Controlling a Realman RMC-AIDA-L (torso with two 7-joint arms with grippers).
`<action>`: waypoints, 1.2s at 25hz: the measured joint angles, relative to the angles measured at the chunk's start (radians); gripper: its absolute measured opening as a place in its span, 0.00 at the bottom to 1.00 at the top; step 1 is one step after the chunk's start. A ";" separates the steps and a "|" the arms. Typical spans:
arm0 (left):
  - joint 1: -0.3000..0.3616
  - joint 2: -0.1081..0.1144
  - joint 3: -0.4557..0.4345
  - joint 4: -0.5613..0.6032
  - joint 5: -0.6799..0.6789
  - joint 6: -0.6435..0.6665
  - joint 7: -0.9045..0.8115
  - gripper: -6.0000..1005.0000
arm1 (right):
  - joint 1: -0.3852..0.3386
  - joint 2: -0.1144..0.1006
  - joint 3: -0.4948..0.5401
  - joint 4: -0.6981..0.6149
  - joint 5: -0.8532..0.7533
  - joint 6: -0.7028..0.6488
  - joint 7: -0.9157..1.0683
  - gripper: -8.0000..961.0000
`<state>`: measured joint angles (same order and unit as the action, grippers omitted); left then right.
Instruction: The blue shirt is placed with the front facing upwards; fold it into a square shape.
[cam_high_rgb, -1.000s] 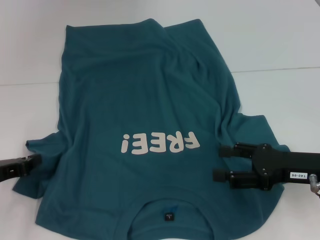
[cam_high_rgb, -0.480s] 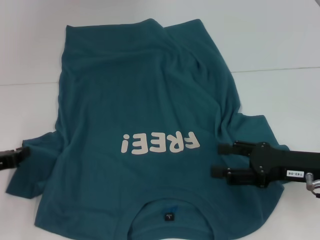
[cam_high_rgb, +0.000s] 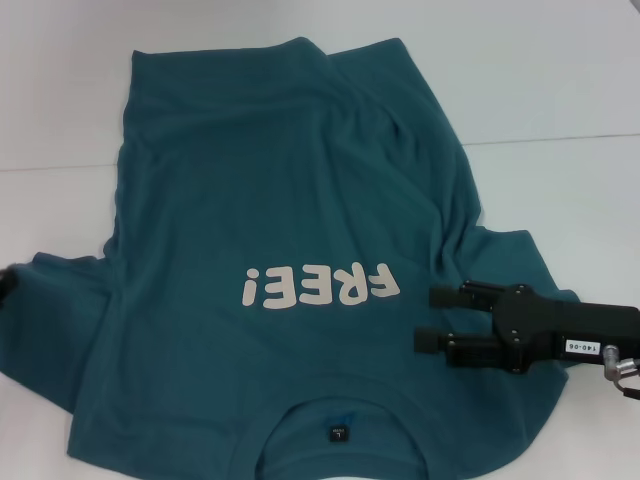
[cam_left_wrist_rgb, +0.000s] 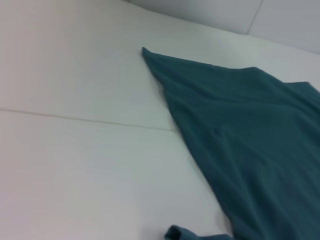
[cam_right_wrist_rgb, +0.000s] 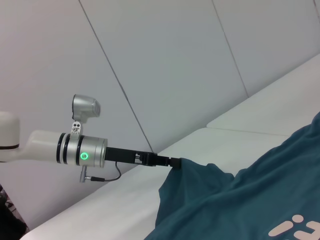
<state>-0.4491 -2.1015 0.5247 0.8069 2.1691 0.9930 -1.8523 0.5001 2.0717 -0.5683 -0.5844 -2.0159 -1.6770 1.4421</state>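
Blue shirt (cam_high_rgb: 290, 250): flat, centre frame. Left gripper (cam_right_wrist_rgb: 175, 163): left edge, pinching the sleeve, pulled outward. Right gripper (cam_high_rgb: 428, 318): lower right, jaws apart over shirt.

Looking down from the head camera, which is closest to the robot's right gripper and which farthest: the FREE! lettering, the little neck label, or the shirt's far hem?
From the right gripper, over the blue shirt:
1. FREE! lettering, just beside the fingers, mid-chest.
2. Neck label, at the collar, near edge.
3. Far hem, at the shirt's far end.
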 joint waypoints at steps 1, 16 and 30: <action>-0.002 0.000 0.000 0.004 0.003 -0.008 0.000 0.00 | 0.000 0.000 0.000 0.000 0.000 0.000 0.000 0.92; -0.019 0.000 0.002 0.024 0.008 -0.086 -0.002 0.00 | 0.004 0.001 -0.001 -0.001 0.002 0.000 0.009 0.92; -0.022 -0.020 0.002 0.028 0.008 -0.002 -0.015 0.00 | 0.010 0.000 -0.001 -0.003 0.002 0.000 0.012 0.92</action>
<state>-0.4711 -2.1212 0.5268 0.8348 2.1774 0.9912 -1.8674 0.5101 2.0722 -0.5691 -0.5876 -2.0141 -1.6769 1.4542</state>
